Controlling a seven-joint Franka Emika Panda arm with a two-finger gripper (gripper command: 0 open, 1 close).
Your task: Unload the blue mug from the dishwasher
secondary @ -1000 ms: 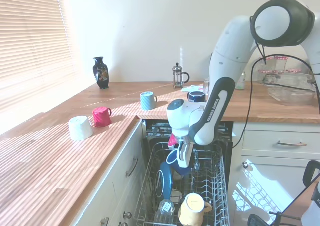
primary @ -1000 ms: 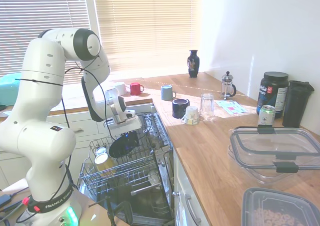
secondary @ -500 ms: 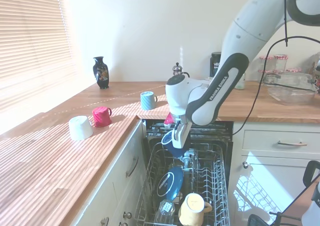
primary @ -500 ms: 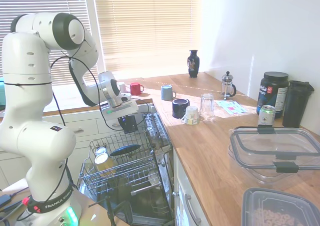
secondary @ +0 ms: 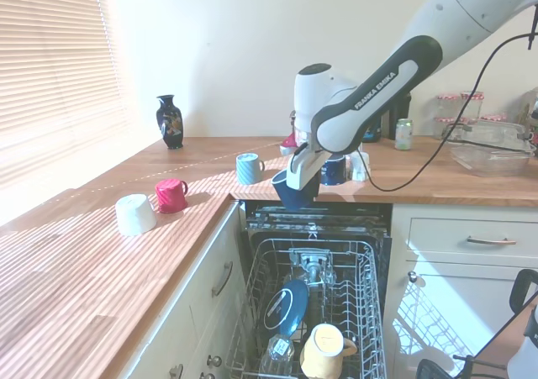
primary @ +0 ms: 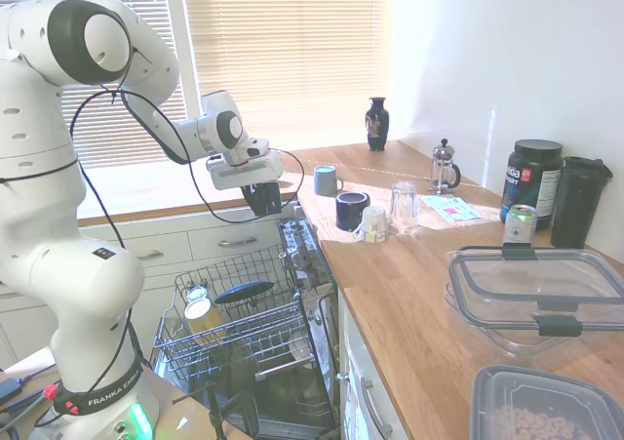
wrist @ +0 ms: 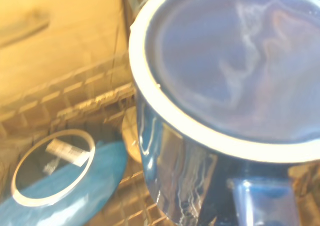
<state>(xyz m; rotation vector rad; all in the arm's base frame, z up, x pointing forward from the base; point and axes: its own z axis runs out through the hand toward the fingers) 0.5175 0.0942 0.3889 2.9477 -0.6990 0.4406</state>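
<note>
The blue mug (secondary: pixel 294 190) is up in the air, clear of the dishwasher (secondary: pixel 315 312) rack, level with the front edge of the wooden surface (secondary: pixel 210 165). The gripper (secondary: pixel 299 177) has its fingers closed on the mug's wall, and in the wrist view the pale rim and glossy navy side of the mug fill the picture, with a blue plate (wrist: pixel 65 183) down in the rack below. So this looks like the carry step: lifted out, not yet set down. From the mug in the second exterior view, the pale grey-blue mug (secondary: pixel 247 168) sits at ten o'clock and a darker mug (secondary: pixel 333 168) at two o'clock. The next move calls for travel over the surface to a bare patch between those two, then a gentle lowering before the fingers part.
</note>
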